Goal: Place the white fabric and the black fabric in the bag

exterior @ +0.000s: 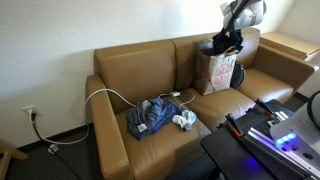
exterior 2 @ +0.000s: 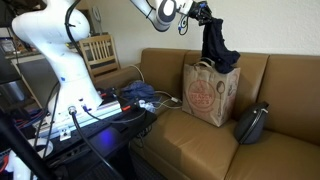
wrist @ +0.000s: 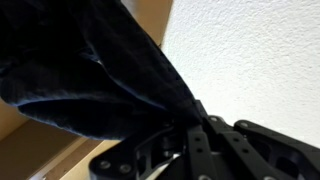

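The tool (exterior 2: pixel 196 13) is being held fully closed on a soft, crumpled black fabric (exterior 2: pixel 219 42) at the upper middle of the frame. The cloth is being dangled in dark bunched folds, its lower end reaching the mouth of the tall brown paper bag (exterior 2: pixel 208 95) with reddish print, which is being carried upright by the tan leather sofa (exterior 2: pixel 180 135).

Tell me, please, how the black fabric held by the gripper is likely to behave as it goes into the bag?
Probably floppy: the black fabric hangs in limp folds from the shut gripper. It looks light, so it should drape rather than drop. Its trailing end may catch on the rim of the bag.
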Controlling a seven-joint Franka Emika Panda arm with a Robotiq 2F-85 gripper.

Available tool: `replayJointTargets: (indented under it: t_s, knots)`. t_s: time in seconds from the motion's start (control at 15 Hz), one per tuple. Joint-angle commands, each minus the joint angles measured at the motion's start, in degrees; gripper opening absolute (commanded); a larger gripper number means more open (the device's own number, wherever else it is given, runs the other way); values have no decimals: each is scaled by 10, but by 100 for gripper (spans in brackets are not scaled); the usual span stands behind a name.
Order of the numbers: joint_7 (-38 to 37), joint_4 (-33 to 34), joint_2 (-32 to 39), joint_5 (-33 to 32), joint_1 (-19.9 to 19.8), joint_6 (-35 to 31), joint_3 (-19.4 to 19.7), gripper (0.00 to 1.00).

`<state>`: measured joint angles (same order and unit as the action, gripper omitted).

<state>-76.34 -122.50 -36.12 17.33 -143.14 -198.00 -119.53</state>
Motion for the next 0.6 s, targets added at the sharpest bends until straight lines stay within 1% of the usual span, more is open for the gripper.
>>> replayJointTargets:
  t_s: [0.0,0.07,0.13,0.2,0.33,0.53]
  knots:
    - [4,-5,25,-23,-15,20,-33,0]
    - [6,-12,56,-49,-32,21,-72,0]
    - [1,-15,51,-44,-28,13,-76,0]
    - [1,-19,56,-47,-31,4,-79,0]
    - [-7,-20,44,-37,-18,0,-79,0]
    - [-3,-32,43,-35,4,0,-62,0]
